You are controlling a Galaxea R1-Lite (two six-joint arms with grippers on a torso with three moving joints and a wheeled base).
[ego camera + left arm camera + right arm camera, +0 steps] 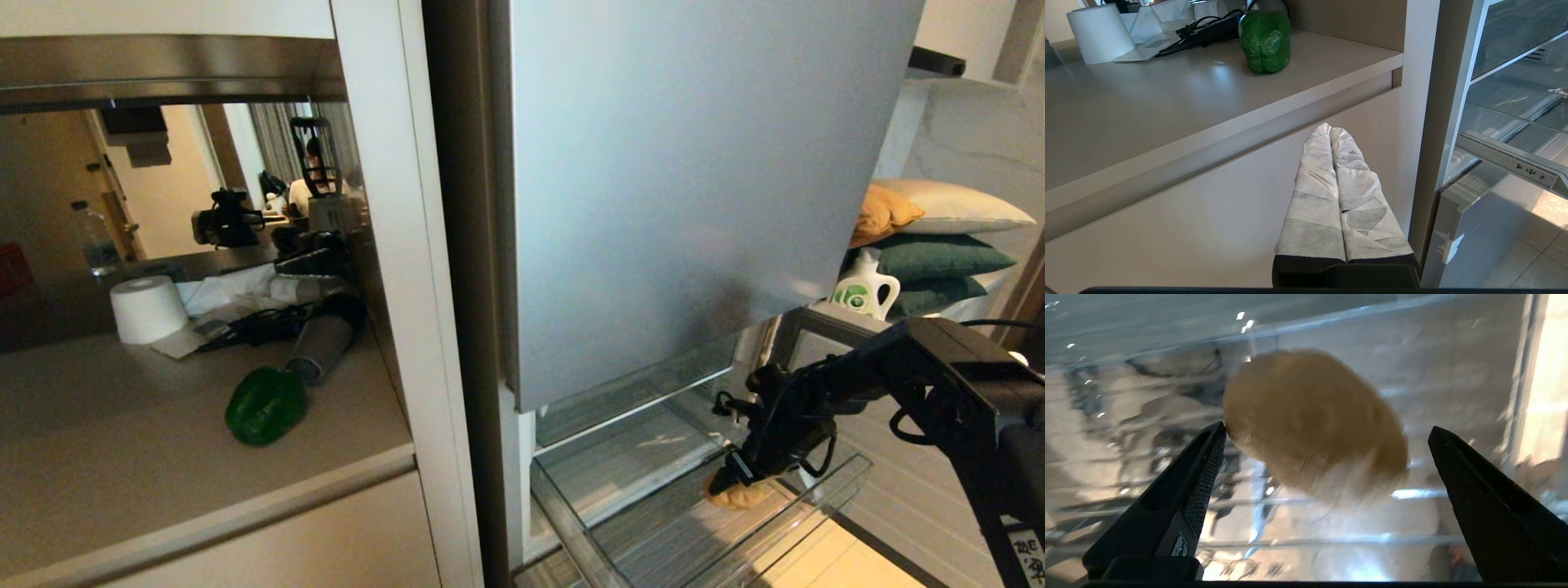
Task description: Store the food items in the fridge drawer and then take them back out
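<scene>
The right gripper (1327, 465) hangs wide open over the bun (1314, 420) in the fridge drawer (571, 523), holding nothing; it should centre both fingers around the bun before closing.

A roll of white paper (148, 309) stands on the bench (122, 425) near its back wall. Just beside it lie white crumpled sheets (224, 287) and black cables (253, 327). A grey hair dryer (322, 341) lies with its ribbed nozzle toward the front edge. A clear water bottle (92, 239) stands further back. To the right, past the silver-blue door panel (669, 180), stacked cushions (939, 237) rest on a shelf, with a white detergent bottle (865, 290) in front of them.
</scene>
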